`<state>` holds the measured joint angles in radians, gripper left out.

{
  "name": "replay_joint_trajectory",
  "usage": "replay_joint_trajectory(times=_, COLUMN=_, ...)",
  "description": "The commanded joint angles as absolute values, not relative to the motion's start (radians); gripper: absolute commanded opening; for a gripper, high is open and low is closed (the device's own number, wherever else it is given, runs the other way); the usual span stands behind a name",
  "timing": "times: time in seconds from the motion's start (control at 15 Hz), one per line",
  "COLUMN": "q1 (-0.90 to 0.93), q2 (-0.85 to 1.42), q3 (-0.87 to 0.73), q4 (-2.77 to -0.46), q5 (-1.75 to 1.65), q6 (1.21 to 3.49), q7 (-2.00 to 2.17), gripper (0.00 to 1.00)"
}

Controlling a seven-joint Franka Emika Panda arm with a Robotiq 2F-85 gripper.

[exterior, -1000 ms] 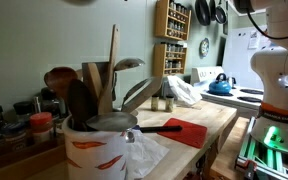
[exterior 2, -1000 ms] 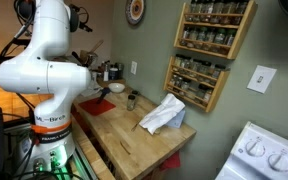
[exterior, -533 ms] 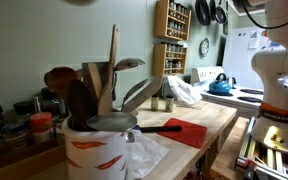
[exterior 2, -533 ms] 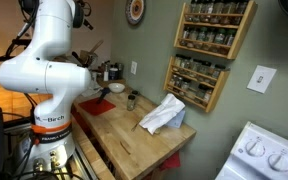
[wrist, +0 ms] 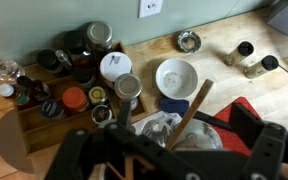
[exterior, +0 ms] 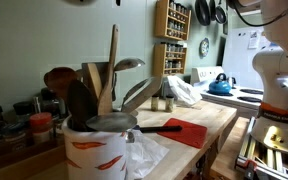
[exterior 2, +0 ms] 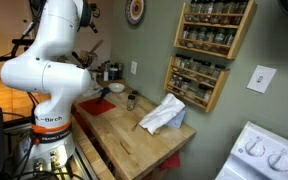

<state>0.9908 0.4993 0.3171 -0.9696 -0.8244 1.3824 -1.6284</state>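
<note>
The fingers (wrist: 267, 150) stand wide apart, holding nothing, and hover above the utensil crock (exterior: 96, 150), probably high enough to clear its tall wooden spoon (wrist: 194, 108). On the worktop (wrist: 221, 72), a white bowl (wrist: 176, 76) sits just behind the crock and a spice tray (wrist: 26, 128) sits beside it.

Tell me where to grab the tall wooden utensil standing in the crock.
Probably grip the tall wooden utensil on its bare upper shaft, bringing the open tool down from above: it stands almost upright and rises clear of the other handles crowded in the crock.
</note>
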Motion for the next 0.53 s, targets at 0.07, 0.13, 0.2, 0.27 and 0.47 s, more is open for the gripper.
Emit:
replay_joint_trajectory(times=0.07, q1=0.988, q2=0.502, q3=0.306, q4=-0.970, q5=-0.819, q6=1.377, q7=-1.636, gripper=1.00)
replay_joint_trajectory(times=0.13, q1=0.989, q2=0.503, q3=0.306, q4=-0.970, q5=-0.819, q6=1.376, q7=-1.636, gripper=1.00)
replay_joint_trajectory(times=0.2, q1=0.971, q2=0.500, q3=0.305, q4=-0.971, q5=-0.791, q6=1.368, q7=-1.622, gripper=1.00)
replay_joint_trajectory(times=0.27, q1=0.939, q2=0.492, q3=0.312, q4=-0.977, q5=-0.748, q6=1.380, q7=-1.617, gripper=1.00)
replay_joint_trajectory(times=0.47, q1=0.877, q2=0.495, q3=0.314, q4=-0.969, q5=-0.645, q6=1.348, q7=-1.628, gripper=1.00)
